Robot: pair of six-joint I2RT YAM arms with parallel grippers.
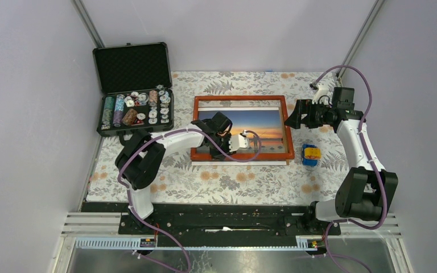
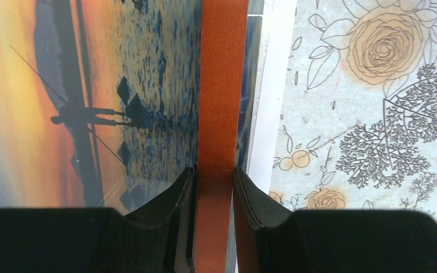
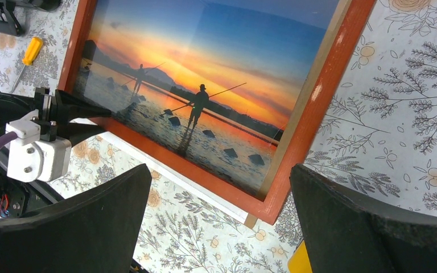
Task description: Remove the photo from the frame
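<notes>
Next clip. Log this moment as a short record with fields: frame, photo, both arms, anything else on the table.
frame: lying on the floral cloth, picture side up
photo: under the frame, its near edge sticking out past the near rail
left gripper: jaws closed on the frame's near rail
right gripper: jaws wide open by the frame's right rail, nothing between them
case: open, left of the frame, chips in it
small blue and yellow item: right of the frame, apart from it
</notes>
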